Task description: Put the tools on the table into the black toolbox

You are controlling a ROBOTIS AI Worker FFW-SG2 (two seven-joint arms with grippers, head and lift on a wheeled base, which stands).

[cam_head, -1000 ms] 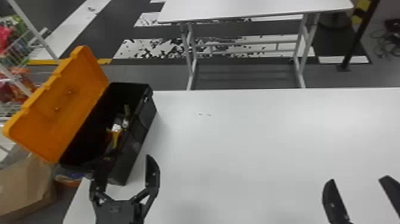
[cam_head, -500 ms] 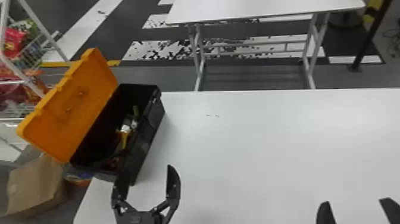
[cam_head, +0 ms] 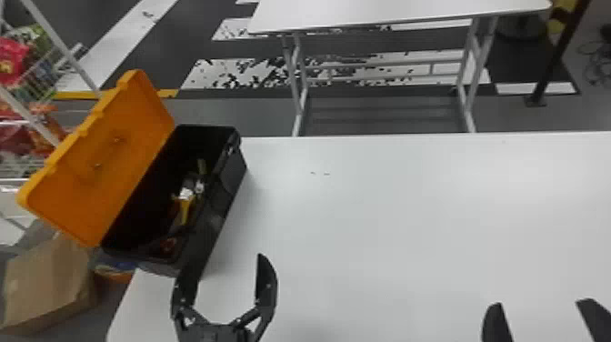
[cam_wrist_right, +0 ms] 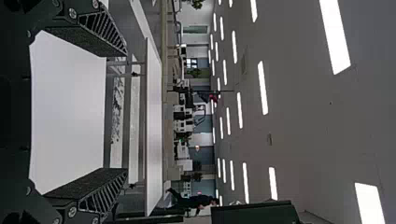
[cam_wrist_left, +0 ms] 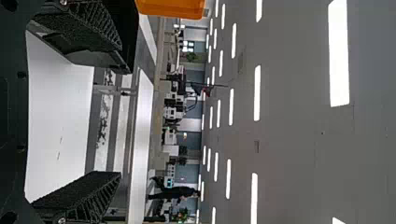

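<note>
Left gripper [cam_head: 226,261] and right gripper [cam_head: 541,302] both drawn back toward robot over last second; both wide, nothing between fingers. Black toolbox [cam_head: 225,195] on surface [cam_head: 386,227], ahead and left of left gripper, orange lid [cam_head: 104,159] open. Yellow-handled tool [cam_head: 185,210] inside, among others; interior too dark to count. Retreat suggests packing likely finished, arms heading to rest.

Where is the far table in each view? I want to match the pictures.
Head view: the far table is at the top, beyond the near table.
Left wrist view: past the left gripper.
Right wrist view: past the right gripper.
Shared landmark: the striped floor between the two tables.
</note>
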